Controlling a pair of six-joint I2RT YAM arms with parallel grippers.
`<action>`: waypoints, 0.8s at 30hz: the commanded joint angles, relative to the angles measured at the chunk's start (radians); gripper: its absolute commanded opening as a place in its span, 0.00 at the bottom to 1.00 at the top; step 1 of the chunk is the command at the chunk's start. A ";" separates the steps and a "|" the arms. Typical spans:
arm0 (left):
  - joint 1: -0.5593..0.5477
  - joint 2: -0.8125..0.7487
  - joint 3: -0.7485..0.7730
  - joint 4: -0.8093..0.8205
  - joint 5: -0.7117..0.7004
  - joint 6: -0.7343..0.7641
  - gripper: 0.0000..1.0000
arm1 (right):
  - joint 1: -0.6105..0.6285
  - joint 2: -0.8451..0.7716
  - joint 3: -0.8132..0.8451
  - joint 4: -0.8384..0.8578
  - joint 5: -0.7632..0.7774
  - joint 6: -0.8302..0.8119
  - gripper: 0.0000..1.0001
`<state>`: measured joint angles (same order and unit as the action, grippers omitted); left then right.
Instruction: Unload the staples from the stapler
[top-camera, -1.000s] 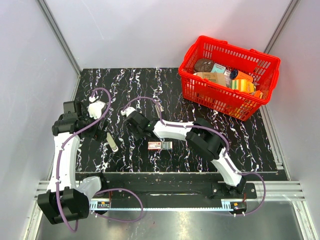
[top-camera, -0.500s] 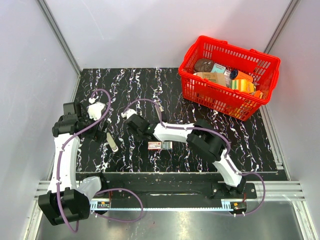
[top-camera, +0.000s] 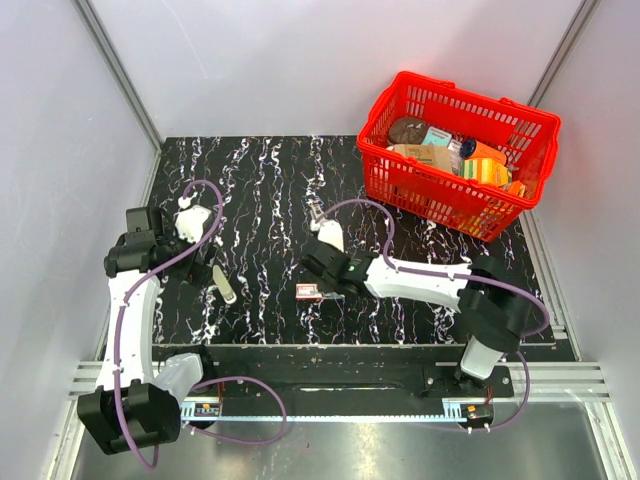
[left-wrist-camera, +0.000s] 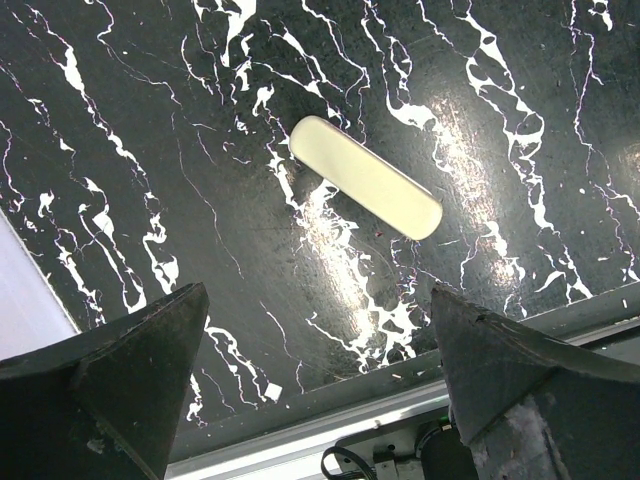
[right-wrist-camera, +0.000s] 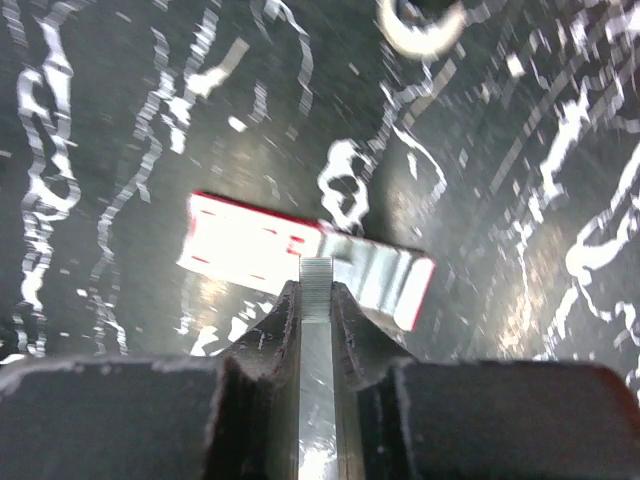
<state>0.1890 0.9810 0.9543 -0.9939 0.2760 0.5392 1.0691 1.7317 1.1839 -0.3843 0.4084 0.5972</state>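
The stapler lies on the black marbled table at the left, showing a slim pale rounded face; it also shows in the left wrist view. My left gripper is open and empty just left of it, hovering above the table. My right gripper is shut on the staples, a narrow silver strip standing out between the fingertips. It hovers right over the red-and-white small box, which lies at the table's front middle.
A red basket full of groceries stands at the back right. The table's front edge and metal rail run just below the left gripper. Grey walls close in both sides.
My right gripper has moved right and toward the front, from beside the stapler to above the small box, and its elbow has swung out to the right. The left arm has barely moved.
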 joint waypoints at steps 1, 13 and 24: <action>0.006 -0.022 -0.002 0.026 0.000 0.018 0.99 | 0.008 -0.053 -0.101 -0.097 0.057 0.211 0.00; 0.006 -0.033 -0.006 0.026 0.002 0.018 0.99 | 0.008 0.012 -0.060 -0.133 0.064 0.242 0.00; 0.006 -0.038 -0.022 0.028 -0.003 0.028 0.99 | 0.008 0.057 -0.024 -0.123 0.084 0.225 0.00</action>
<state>0.1894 0.9630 0.9394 -0.9939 0.2760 0.5510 1.0691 1.7794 1.1103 -0.5171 0.4313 0.8131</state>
